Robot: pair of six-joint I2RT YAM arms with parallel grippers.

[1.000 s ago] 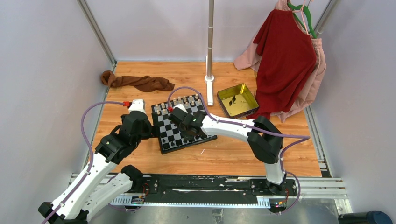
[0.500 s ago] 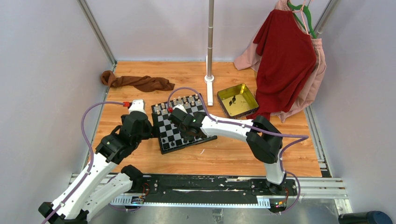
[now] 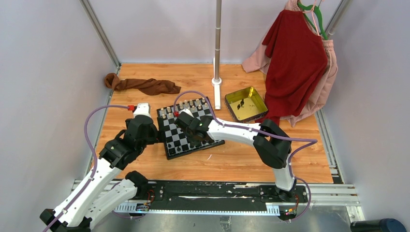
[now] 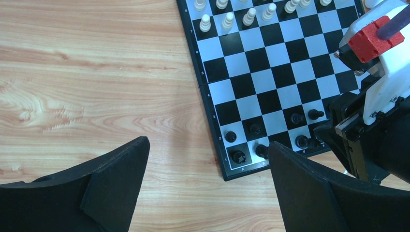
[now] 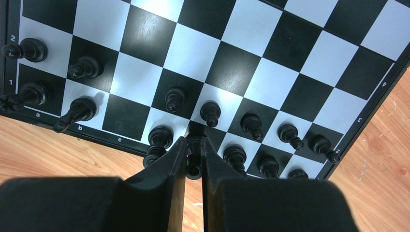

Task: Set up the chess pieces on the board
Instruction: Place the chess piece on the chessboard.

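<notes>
The checkered board (image 3: 176,140) lies mid-table, and shows in the left wrist view (image 4: 251,72) and the right wrist view (image 5: 232,63). Cream pieces (image 4: 227,19) stand along its far rows. Black pieces (image 5: 251,124) stand along its near rows. My right gripper (image 5: 194,145) is shut on a black piece (image 5: 194,157) and holds it low over the board's near row, between other black pieces. My left gripper (image 4: 208,164) is open and empty, high over the wood beside the board's near left corner.
A yellow-gold tin (image 3: 246,104) with a few dark pieces inside sits right of the board. A brown cloth (image 3: 142,85) lies at the back left. A pole base (image 3: 217,92) stands behind the board. Red and pink garments (image 3: 297,58) hang at the back right.
The right arm's elbow has edged a little to the left. The left arm has not moved.
</notes>
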